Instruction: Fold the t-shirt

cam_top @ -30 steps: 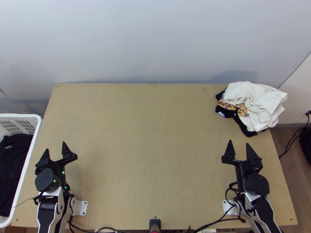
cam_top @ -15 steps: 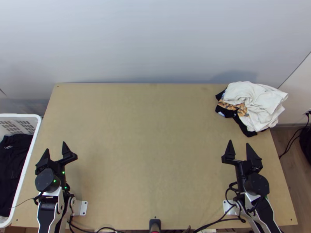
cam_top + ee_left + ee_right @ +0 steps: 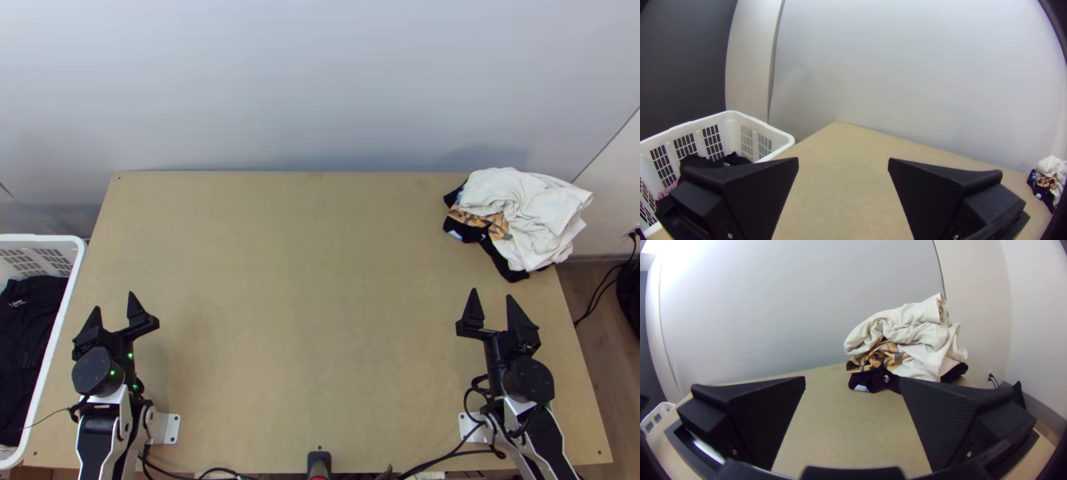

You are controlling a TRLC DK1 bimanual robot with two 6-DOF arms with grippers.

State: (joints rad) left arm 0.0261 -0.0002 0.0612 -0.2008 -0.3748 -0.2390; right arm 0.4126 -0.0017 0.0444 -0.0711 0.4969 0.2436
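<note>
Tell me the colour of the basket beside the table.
The basket is white, seen best in the left wrist view.

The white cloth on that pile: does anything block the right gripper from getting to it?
Nothing solid that I can see: from the right gripper to the white cloth there's bare table, then black cloth poking out underneath.

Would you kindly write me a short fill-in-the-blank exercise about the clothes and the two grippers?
1. The uppermost cloth of the bunched pile is mostly ____.
2. The basket beside the table has mainly ____ cloth showing inside it.
3. The left gripper is ____, not shut.
4. The right gripper has ____ between its fingers.

Missing words, in order: white; black; open; nothing.
</note>
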